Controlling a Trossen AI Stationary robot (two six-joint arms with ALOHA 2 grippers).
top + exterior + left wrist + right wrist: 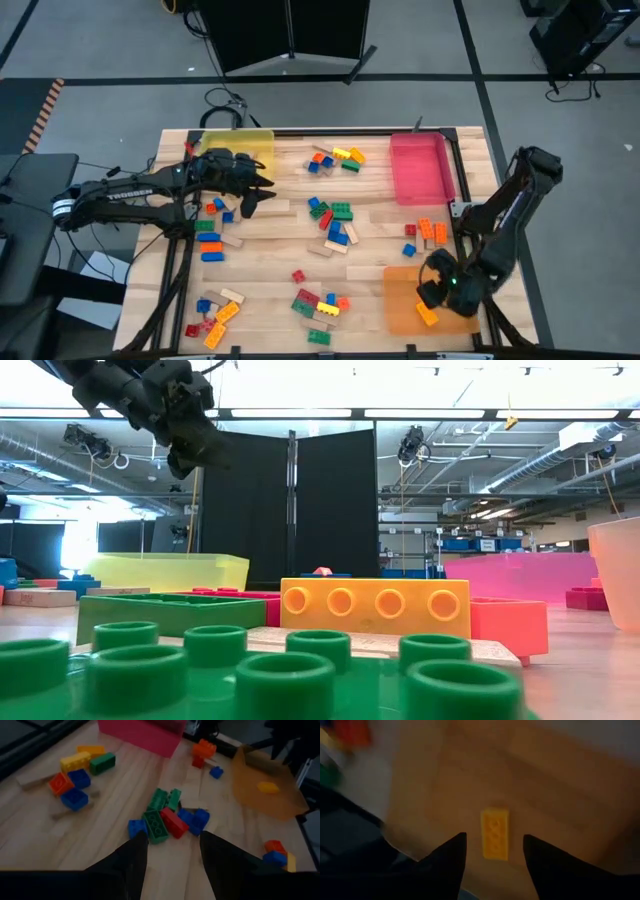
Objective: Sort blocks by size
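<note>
1. Hovering over the orange tray [405,300], the right gripper [437,292] has its fingers parted and nothing between them; the right wrist view shows a clear gap with a yellow brick [495,834] lying underside up on the tray floor directly below. That reads as a piece just let go where it belongs, with the fingers open so they can come away without dragging it.
2. The same yellow brick [427,315] sits alone in the orange tray, near its front edge, which suggests this tray is meant for one size class and is only beginning to fill.
3. The left gripper [250,200] hangs above the table, far across from the orange tray, next to the yellow tray [258,148]. Its fingers stand moderately apart and empty, and its wrist camera looks toward the central cluster of blocks [167,817], likely lining up a next pick.
4. That central cluster [332,222] of green, red and blue bricks lies about midway between the yellow tray and the orange tray, still loose on the table [270,270].
5. The red tray [420,170] stands behind the orange tray; a few orange and red bricks [428,232] lie between the two. Most blocks remain unsorted.
</note>
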